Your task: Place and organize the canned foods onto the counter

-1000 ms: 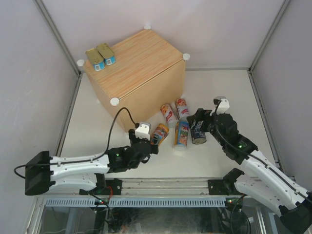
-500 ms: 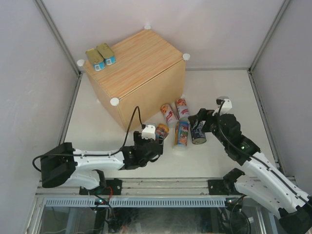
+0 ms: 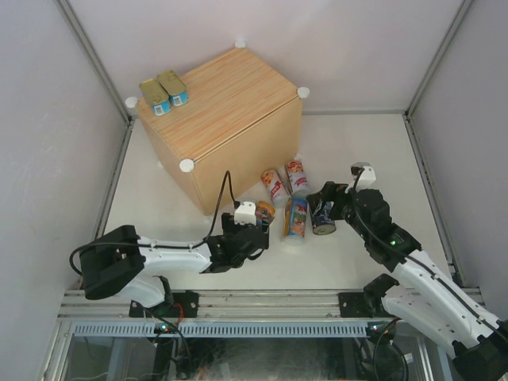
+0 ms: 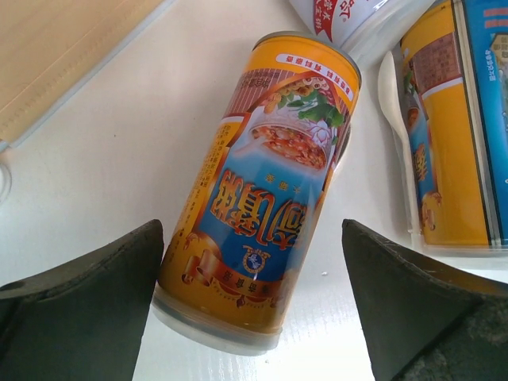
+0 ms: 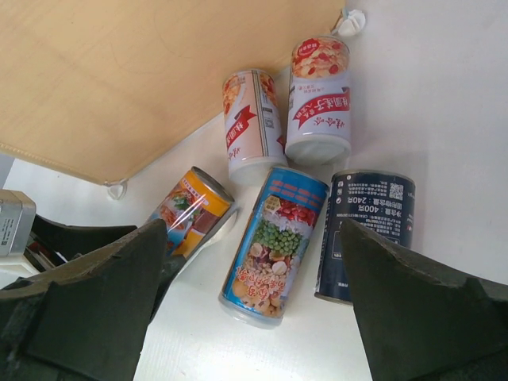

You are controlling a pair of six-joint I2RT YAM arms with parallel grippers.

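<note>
L claw (image 4: 252,228) spread wide around the orange can (image 4: 262,182), which lies on its side on the table (image 3: 373,151). L finger (image 4: 87,294) sits just beside the can, w/ a gap on the R. R claw (image 5: 252,230) is spread wide, gripping nothing, above the blue can (image 5: 274,246) and dark can (image 5: 365,234). Red-white cans (image 5: 250,123) lie at 12 o'clock of those. From my top view the counter (image 3: 230,103) is at 11 o'clock of the cans, w/ two tins (image 3: 163,91) on its 9 o'clock corner.
</note>
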